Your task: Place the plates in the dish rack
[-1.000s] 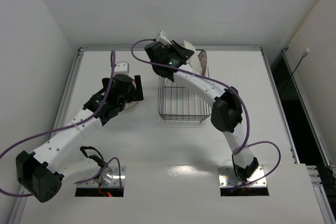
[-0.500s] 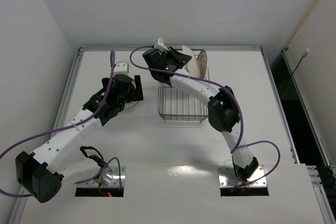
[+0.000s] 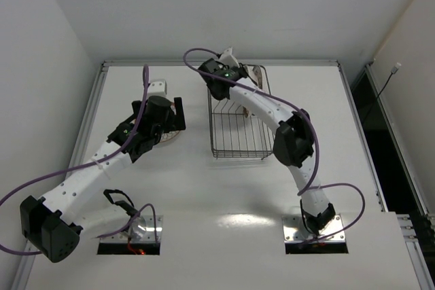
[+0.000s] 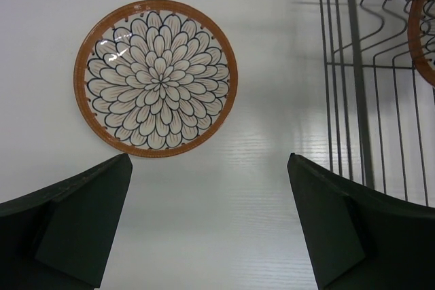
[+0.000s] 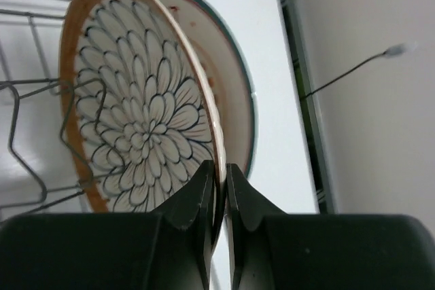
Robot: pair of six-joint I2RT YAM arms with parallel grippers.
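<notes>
One brown-rimmed plate (image 4: 155,78) with a petal pattern lies flat on the table, just ahead of my left gripper (image 4: 209,162). That gripper is open, with only bare table between its fingers. My right gripper (image 5: 219,168) is shut on the rim of a second petal plate (image 5: 132,123). This plate stands nearly upright at the far end of the dish rack (image 3: 238,134). Close behind it leans a pale plate (image 5: 234,100) with a dark green rim. From above, the right gripper (image 3: 238,73) sits over the rack's far end beside the standing plates (image 3: 258,77).
The rack's wire side (image 4: 363,66) runs close on the right of my left gripper. A raised table border (image 3: 224,63) and the wall lie just beyond the rack. Purple cables loop off both arms.
The right arm has swung the held plate towards the far right end of the rack, and it now stands against the other plate. The left arm has not moved.
</notes>
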